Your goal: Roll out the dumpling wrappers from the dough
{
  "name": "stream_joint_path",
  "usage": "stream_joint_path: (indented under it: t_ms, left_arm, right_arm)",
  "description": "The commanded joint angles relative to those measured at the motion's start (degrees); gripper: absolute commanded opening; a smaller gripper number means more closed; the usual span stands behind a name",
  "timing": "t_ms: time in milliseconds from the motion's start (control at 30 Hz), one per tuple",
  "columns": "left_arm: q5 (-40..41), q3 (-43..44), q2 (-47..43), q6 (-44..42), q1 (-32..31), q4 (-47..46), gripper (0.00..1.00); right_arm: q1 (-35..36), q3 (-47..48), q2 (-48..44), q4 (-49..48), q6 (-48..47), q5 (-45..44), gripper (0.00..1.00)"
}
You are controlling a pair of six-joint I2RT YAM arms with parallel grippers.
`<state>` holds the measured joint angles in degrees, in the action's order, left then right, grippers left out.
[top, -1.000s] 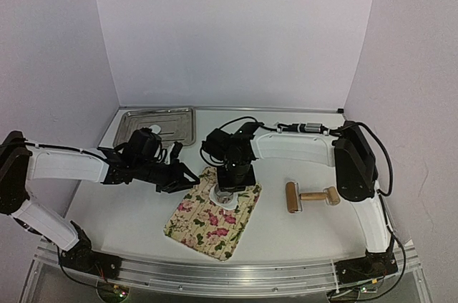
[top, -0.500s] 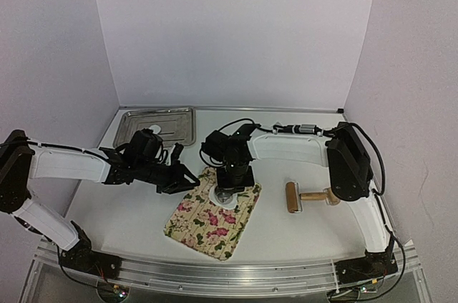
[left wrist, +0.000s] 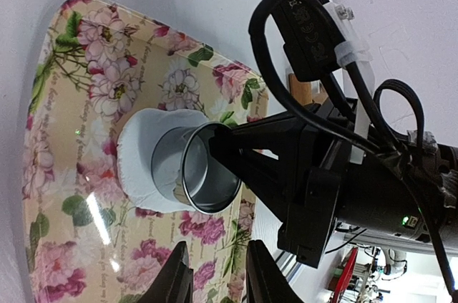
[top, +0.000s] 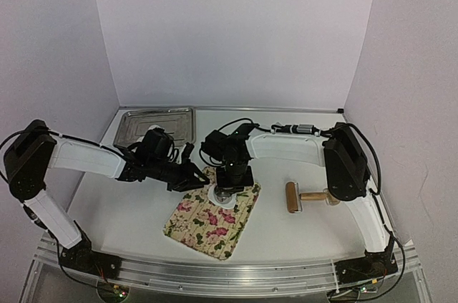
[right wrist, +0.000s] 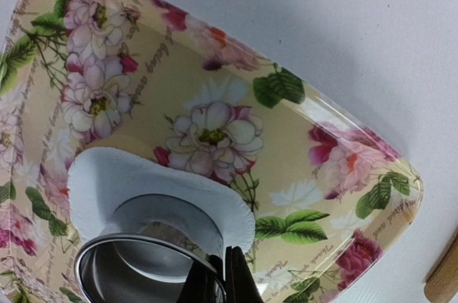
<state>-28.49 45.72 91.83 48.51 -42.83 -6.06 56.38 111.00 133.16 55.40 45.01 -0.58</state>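
Note:
A flat white sheet of dough (right wrist: 154,174) lies on a floral board (right wrist: 300,167). A metal ring cutter (left wrist: 187,174) stands on the dough, tilted a little. My right gripper (right wrist: 223,283) is shut on the ring's rim from above, also visible from the top (top: 227,185). My left gripper (left wrist: 216,278) hovers low over the board's left part (top: 197,178), beside the ring, open with nothing between its fingers. A separate dumpling wrapper on the metal tray is partly hidden behind my left gripper; the ring hides the dough inside it.
A wooden rolling pin (top: 309,196) lies on the table right of the board. A metal tray (top: 157,125) sits at the back left. Walls close in the table on three sides.
My left gripper has moved right, up to the board's left edge and closer to the ring, and its jaws have narrowed slightly. The right gripper stays on the ring.

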Motion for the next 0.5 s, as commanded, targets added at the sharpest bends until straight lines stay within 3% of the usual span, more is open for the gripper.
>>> stream_joint_path:
  t_ms: [0, 467]
  left_arm:
    - [-1.72, 2.81, 3.28, 0.71, -0.51, -4.23, 0.34]
    - [-2.50, 6.02, 9.24, 0.82, -1.01, -5.22, 0.30]
  right_arm:
    - [-0.30, -0.17, 3.95, 2.11, -0.19, 0.14, 0.00]
    - [-0.28, 0.51, 4.75, 2.19, -0.53, 1.43, 0.00]
